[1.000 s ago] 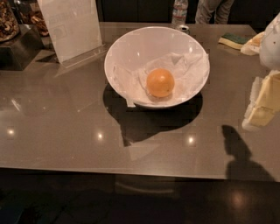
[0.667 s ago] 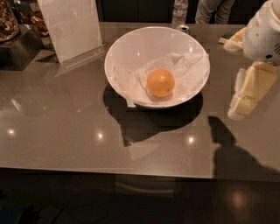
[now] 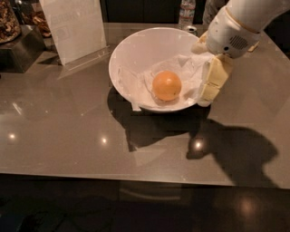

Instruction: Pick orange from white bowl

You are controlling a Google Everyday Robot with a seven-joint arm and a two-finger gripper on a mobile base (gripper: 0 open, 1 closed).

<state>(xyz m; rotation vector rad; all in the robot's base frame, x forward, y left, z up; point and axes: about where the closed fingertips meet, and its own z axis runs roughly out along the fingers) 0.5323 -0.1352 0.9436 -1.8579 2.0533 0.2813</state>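
The orange (image 3: 166, 85) lies on crumpled white paper inside the large white bowl (image 3: 136, 50), a little right of its centre. The bowl stands on the glossy grey table (image 3: 68, 127). My gripper (image 3: 202, 74) comes down from the upper right on a white arm and hangs at the bowl's right rim, right of the orange and not touching it. Its cream fingers (image 3: 214, 78) are apart, so it is open and empty. One finger reaches down over the rim; the other shows at the far right rim.
A clear upright sign holder (image 3: 76, 28) stands at the back left of the bowl. A dark box with a jar of snacks (image 3: 10, 28) sits at the far left. A water bottle (image 3: 186, 11) stands behind the bowl. The table's front edge (image 3: 136, 180) runs below.
My gripper has moved left and towards the bowl, from over the table's right side to the bowl's right rim. The orange and bowl have not moved.
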